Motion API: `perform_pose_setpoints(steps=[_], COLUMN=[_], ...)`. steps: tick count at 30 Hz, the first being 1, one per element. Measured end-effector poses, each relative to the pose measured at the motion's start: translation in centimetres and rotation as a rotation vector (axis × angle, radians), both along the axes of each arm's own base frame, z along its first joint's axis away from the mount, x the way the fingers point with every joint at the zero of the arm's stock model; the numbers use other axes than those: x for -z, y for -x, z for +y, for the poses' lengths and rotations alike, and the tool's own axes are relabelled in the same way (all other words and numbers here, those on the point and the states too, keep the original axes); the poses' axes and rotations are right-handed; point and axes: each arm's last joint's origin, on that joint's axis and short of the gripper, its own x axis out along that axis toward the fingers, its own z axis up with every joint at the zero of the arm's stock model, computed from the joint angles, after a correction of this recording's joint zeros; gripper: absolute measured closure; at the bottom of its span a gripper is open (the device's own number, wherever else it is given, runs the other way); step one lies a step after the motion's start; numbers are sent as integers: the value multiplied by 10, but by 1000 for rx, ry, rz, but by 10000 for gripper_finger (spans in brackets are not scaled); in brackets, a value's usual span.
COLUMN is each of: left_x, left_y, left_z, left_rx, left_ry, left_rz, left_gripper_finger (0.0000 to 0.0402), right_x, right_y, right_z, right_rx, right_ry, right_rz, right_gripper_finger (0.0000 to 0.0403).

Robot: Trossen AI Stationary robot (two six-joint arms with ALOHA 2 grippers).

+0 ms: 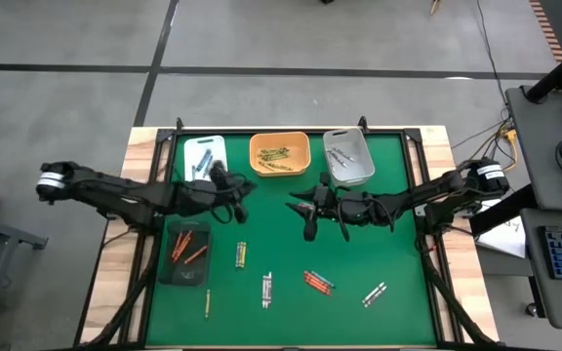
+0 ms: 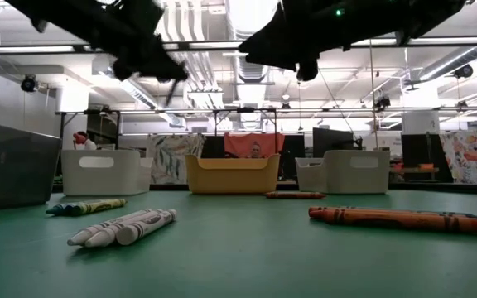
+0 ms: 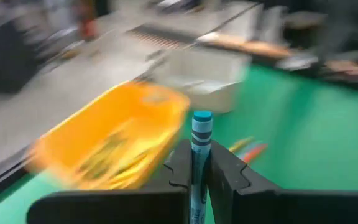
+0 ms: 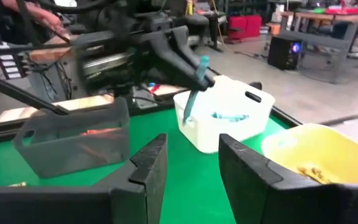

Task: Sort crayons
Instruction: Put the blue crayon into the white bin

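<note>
My left gripper (image 1: 245, 188) hangs above the table's far middle, shut on a blue crayon (image 3: 201, 134), which the right wrist view also shows (image 4: 191, 93). My right gripper (image 4: 191, 155) faces it from the right (image 1: 306, 207), open, with nothing between its fingers. Loose crayons lie flat on the green mat: a yellow-green pair (image 1: 241, 255), white ones (image 1: 266, 290), red-orange ones (image 1: 318, 283), grey-white ones (image 1: 374, 294) and a yellow one (image 1: 206, 304). My left gripper pinches the blue crayon's shaft (image 3: 199, 163) between its two fingers. The fingers come roughly level from the table's left and lie across the crayon. The crayon stands nearly upright, lifted clear, its top end (image 3: 202, 118) above the fingers and its longer part (image 4: 187, 109) hanging below them.
Three trays stand along the far edge: a white one (image 1: 203, 154) with blue crayons, an orange one (image 1: 279, 153) with yellow-olive crayons, a grey-white one (image 1: 347, 156). A dark tray (image 1: 185, 249) with red-orange crayons sits at the left.
</note>
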Motion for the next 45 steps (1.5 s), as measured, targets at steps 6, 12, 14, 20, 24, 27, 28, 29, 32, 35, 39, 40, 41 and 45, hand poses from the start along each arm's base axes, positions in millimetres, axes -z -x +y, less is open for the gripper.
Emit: perform_pose_setpoints(steps=[6,12,14,20,24,27,28,29,32,35,39,40,41,45], left_x=[0,10,13,22,31,39,42,45,53,59,63,63,63,62], left_y=[36,56,59,61,61,61,60,60,60,59,57,55,53,45], left_z=[26,49,55,70,83,93,96,99,107,113,121,123,125,130], left_rx=[-245,-439,-480,-566,-622,-661,-673,-683,-712,-726,-734,-738,-739,-727], left_ry=[125,235,245,249,250,253,255,257,264,264,261,262,262,248], left_rz=[73,158,186,251,318,372,390,409,456,490,526,528,530,567], left_gripper_finger=[400,400,401,401,401,400,398,398,396,396,395,395,395,388], right_x=[-1,-1,0,0,1,2,2,3,4,5,5,5,6,6], right_y=[0,0,0,0,0,0,0,0,0,1,1,1,1,1], right_z=[-2,-4,-5,-7,-9,-10,-10,-11,-13,-16,-18,-18,-18,-18], right_rx=[6,15,17,24,27,31,32,34,40,49,56,57,57,56], right_ry=[-1,0,0,2,3,5,5,4,5,6,6,6,7,6], right_rz=[0,1,3,13,18,27,32,38,48,61,63,64,64,67], right_gripper_finger=[272,275,274,271,275,275,274,272,268,269,273,273,273,268])
